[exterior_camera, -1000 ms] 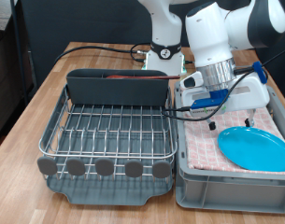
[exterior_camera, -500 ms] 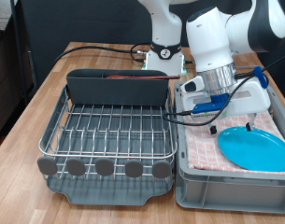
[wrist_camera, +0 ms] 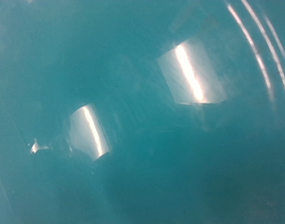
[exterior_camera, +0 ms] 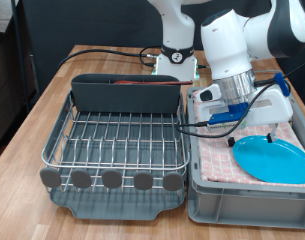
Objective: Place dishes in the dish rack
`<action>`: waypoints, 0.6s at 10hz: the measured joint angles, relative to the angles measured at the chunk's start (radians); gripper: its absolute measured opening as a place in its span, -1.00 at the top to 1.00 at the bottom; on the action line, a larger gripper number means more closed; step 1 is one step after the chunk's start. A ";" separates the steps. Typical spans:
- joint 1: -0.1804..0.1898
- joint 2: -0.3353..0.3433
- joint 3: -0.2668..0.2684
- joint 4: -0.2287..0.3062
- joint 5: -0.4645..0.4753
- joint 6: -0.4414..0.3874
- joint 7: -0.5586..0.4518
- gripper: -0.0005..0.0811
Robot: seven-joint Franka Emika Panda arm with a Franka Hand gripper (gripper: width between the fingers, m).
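The round light-blue plate (exterior_camera: 274, 158) lies flat on the pink checkered cloth in the grey bin (exterior_camera: 232, 195), at the exterior view's right. My gripper (exterior_camera: 236, 120) hangs low over the plate's edge on the rack side; its fingertips show below the hand. The wrist view is filled by the plate's glossy blue surface (wrist_camera: 142, 121) at very close range, and no fingers show there. The dish rack (exterior_camera: 117, 140) stands at the exterior view's left, its wire grid bare. A reddish-brown wooden spoon (exterior_camera: 142, 82) lies in the tall grey back compartment. The white cup is out of view.
The bin stands right against the rack on the wooden table (exterior_camera: 32, 110). Black cables (exterior_camera: 112, 50) run across the table behind the rack. The robot base (exterior_camera: 177, 60) stands behind both.
The hand has shifted a little to the exterior view's right and come closer to the plate. The plate, spoon and rack have not moved.
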 joint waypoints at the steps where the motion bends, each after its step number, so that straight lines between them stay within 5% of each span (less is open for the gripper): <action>1: 0.000 0.002 0.001 0.004 0.011 0.000 -0.007 -0.80; 2: 0.000 0.004 0.001 0.006 0.013 0.000 -0.008 -0.80; 4: 0.000 0.006 -0.003 0.007 0.013 0.000 -0.008 0.00; 5: 0.000 0.006 -0.004 0.007 0.013 0.000 -0.008 0.00; 6: 0.000 0.006 -0.003 0.007 0.013 0.000 -0.008 0.39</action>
